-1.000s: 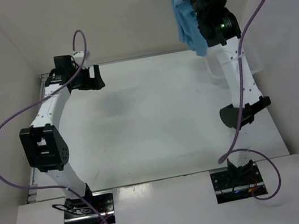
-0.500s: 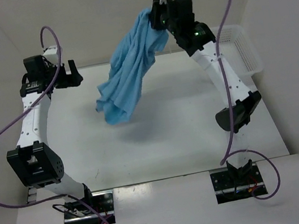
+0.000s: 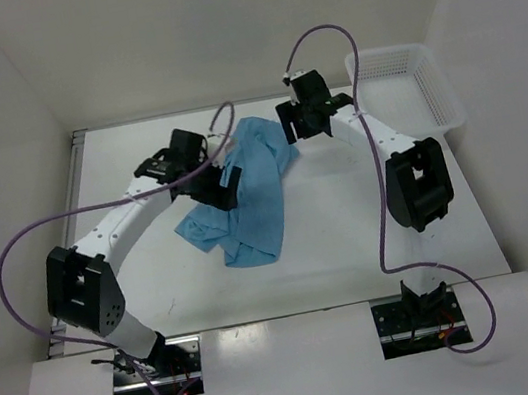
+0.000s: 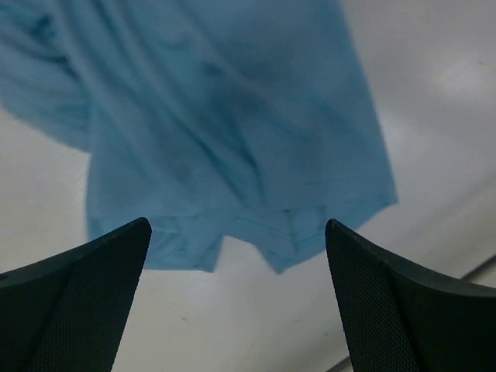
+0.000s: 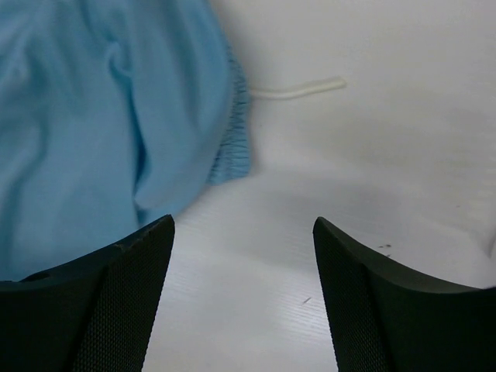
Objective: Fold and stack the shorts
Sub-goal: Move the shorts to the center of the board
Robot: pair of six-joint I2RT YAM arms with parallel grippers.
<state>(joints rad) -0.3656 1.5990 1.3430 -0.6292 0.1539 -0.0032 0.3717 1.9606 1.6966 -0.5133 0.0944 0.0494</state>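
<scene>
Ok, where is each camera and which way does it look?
Top external: high above and behind the arms, looking down at the table, shorts and basket; both arms show.
Left wrist: on the left arm, looking at an edge of the shorts; the open left gripper shows.
Right wrist: on the right arm, looking at the waistband and white cord; the open right gripper shows.
All three see the shorts.

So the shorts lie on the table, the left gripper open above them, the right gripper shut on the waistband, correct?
No: the right gripper is open and holds nothing. The right wrist view shows its jaws apart over the table, with the waistband beside them. The rest stands: the shorts lie on the table, and the left gripper is open above them.
</scene>
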